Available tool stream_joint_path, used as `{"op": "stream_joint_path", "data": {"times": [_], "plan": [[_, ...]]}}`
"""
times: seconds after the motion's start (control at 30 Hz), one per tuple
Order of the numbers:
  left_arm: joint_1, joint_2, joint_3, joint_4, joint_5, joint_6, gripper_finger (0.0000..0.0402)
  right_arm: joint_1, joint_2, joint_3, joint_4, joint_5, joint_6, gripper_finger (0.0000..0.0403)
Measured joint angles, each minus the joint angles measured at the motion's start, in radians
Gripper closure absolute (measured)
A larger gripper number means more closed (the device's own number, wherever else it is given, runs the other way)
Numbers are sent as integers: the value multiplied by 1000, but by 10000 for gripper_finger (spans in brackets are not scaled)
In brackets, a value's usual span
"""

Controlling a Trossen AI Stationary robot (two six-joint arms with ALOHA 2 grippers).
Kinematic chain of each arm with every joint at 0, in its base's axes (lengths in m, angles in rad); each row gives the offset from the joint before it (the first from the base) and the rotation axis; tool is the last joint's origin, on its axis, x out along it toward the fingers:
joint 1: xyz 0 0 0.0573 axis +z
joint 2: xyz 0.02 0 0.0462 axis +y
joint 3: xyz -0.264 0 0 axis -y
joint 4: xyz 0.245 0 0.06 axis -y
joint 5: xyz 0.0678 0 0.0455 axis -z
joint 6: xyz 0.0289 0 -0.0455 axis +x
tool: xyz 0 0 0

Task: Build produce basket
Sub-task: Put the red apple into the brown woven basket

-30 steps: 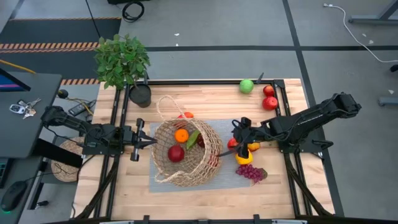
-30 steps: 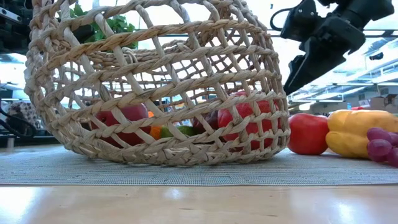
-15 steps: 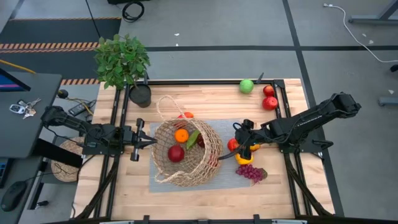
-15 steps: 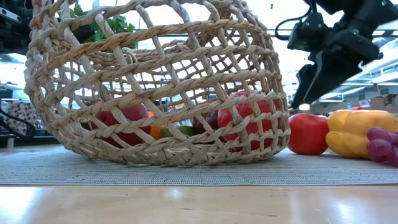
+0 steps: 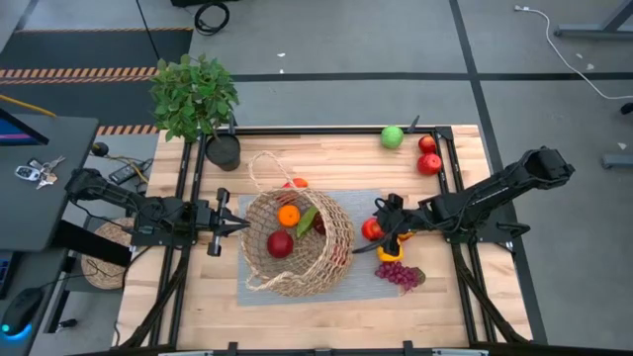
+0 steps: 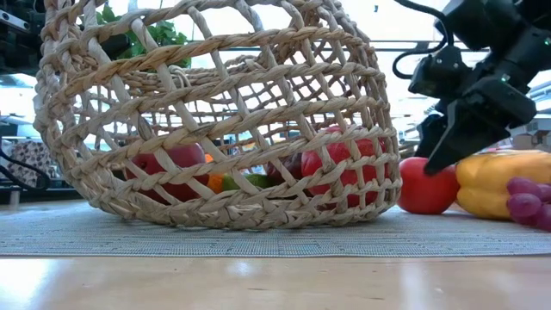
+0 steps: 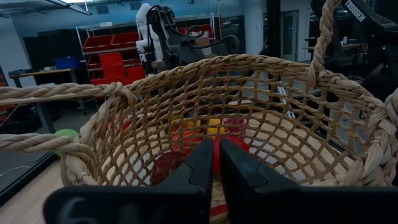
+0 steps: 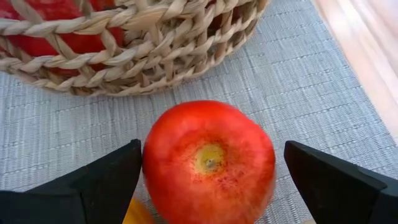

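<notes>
Right pincer [image 8: 208,180]: its two dark fingers [image 8: 93,180] stand spread wide, one on each side of a round red apple with a yellow-brown stem end [image 8: 208,158]. A gap shows between the right-hand finger and the fruit, so nothing is gripped. The red apple rests on the grey woven mat [image 8: 311,93], just beside the wall of the large round tan wicker basket of open weave [image 8: 124,56].

In the low view the right pincer [image 6: 448,151] comes down from above onto the red apple [image 6: 426,185]. Beside it lie a yellow piece of produce [image 6: 495,181] and purple grapes [image 6: 529,202]; both are cut off at the picture's edge.

In the high view the wicker basket [image 5: 297,242] stands on the grey mat [image 5: 371,282] at the middle of the light wooden desk [image 5: 326,153], with its thin looped handle toward the far side. It holds an orange [image 5: 288,215], a red apple, a green piece and other red produce, partly hidden by the weave.

Left pincer [image 5: 237,225]: at the basket's left rim, fingers drawn nearly together. Whether they pinch the rim cannot be told, as the fingertips hide it in the left wrist view.

At the desk's far edge lie a green apple [image 5: 393,136] and two red fruits [image 5: 428,155]; a leafy potted plant [image 5: 198,99] stands at the far left corner.
</notes>
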Motion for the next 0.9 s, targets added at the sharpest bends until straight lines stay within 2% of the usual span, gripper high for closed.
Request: {"op": "stream_joint_path", "data": {"times": [0.47, 0.63, 0.9], "plan": [[0, 0, 0, 0, 0, 0, 366, -21, 0, -1, -6, -15, -39, 75], [0, 0, 0, 0, 0, 0, 371, -24, 0, 13, -21, -3, -51, 78], [0, 0, 0, 0, 0, 0, 369, -93, -1, 110, -68, -3, -114, 78]]}}
